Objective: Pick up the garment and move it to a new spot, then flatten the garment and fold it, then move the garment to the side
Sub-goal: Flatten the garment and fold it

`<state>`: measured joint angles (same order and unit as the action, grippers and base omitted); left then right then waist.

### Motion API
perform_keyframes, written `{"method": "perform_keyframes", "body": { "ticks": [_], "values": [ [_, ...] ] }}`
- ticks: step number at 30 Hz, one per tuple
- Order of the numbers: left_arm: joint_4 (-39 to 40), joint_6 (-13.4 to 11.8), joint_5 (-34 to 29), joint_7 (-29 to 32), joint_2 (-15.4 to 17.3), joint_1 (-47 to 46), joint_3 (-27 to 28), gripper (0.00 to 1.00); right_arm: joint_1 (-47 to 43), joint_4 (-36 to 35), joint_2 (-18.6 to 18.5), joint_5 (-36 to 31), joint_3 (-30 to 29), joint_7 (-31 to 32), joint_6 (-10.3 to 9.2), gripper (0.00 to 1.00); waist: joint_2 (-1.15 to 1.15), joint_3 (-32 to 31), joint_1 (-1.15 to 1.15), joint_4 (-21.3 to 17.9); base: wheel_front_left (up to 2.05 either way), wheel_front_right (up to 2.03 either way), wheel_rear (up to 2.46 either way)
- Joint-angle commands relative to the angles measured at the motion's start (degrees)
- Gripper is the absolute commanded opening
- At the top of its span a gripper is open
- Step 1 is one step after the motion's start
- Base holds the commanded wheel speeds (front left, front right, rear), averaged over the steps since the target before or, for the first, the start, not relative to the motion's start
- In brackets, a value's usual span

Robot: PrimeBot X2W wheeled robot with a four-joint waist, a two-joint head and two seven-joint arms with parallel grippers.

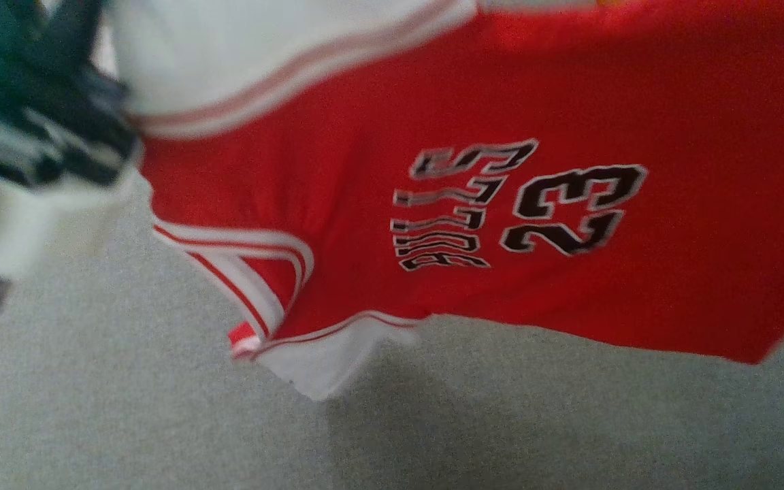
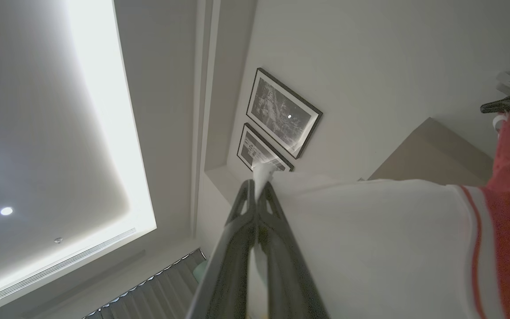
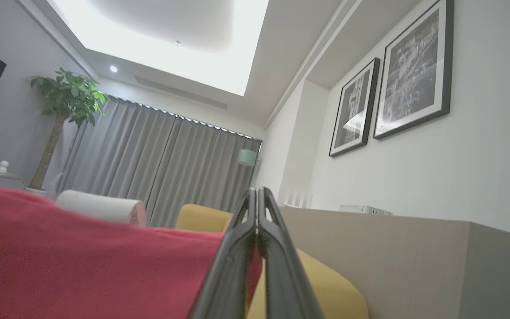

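Above grey carpet [image 1: 160,408], lower red-and-white fabric jersey [image 1: 705,238], stretched lengthwise, ends clenched by left gripper [image 2: 258,185] and right gripper [image 3: 255,193].

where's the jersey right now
In the head view the red jersey hangs across the upper frame above the grey surface, pinched by the left gripper and right gripper.

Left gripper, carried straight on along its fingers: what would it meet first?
Nothing close, it seems: past the left gripper, shut on the garment, the line reaches the lower framed picture on the wall; depth unclear.
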<state>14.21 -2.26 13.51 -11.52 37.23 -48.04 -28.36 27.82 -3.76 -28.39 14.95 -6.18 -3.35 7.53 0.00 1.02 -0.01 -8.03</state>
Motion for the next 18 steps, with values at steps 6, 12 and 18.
{"method": "perform_keyframes", "body": {
  "ticks": [6, 12, 18],
  "values": [
    [-8.33, 4.81, 5.4, 3.93, -0.35, -12.61, 3.5, 0.0, 14.57, 7.65, -2.9, 5.01, 6.85, 2.6, -0.04, 0.0, 0.0, 5.87, 0.01, 0.36, 0.0, 0.0, 0.0],
    [-20.85, 6.8, 3.7, 3.94, -3.36, -23.56, 1.47, 0.0, 27.76, 19.03, -1.62, 4.79, 13.24, 0.12, -0.04, 0.0, 0.0, 14.72, 0.01, 1.77, 0.0, 0.0, 0.0],
    [-33.3, 5.7, -1.57, -0.48, -8.38, -39.16, 0.39, 0.0, 41.82, 30.42, 0.42, 3.13, 14.07, -6.19, -0.04, 0.0, 0.0, 23.52, 0.01, 3.54, 0.0, 0.0, 0.0]
  ]
}}
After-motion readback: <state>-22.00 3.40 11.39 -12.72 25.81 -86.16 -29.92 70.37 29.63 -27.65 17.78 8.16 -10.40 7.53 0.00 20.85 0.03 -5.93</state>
